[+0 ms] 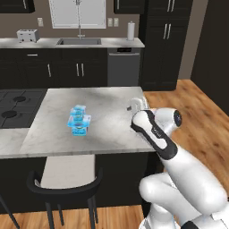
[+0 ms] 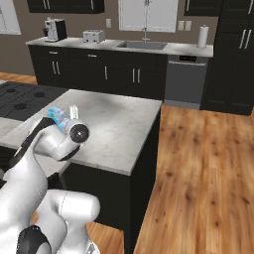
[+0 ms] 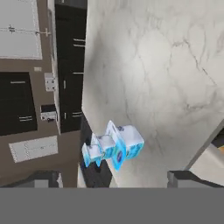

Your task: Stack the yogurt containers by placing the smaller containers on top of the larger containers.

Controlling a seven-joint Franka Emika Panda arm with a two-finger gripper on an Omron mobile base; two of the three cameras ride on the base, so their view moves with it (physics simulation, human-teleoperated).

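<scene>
- Stove (image 1: 15, 107) on the far left, set into the dark counter beside the desk (image 1: 107, 134)
- Cups (image 1: 79, 120) stand on the desk's left part, near its front edge, stacked in a tower; the big cup (image 1: 79, 126) is at the bottom, the smaller cups on top of it
- In the hand view the cups (image 3: 113, 146) show as a sideways stack, big one (image 3: 129, 144) at the base, smaller ones (image 3: 94, 151) rising from it
- End effector (image 1: 135, 103) hovers over the desk's right part, well apart from the cups, jaws spread wide with nothing between them
- Arm elbow (image 1: 156, 129) sits at the desk's front right edge
- Wood floor (image 1: 197, 129) to the right
</scene>
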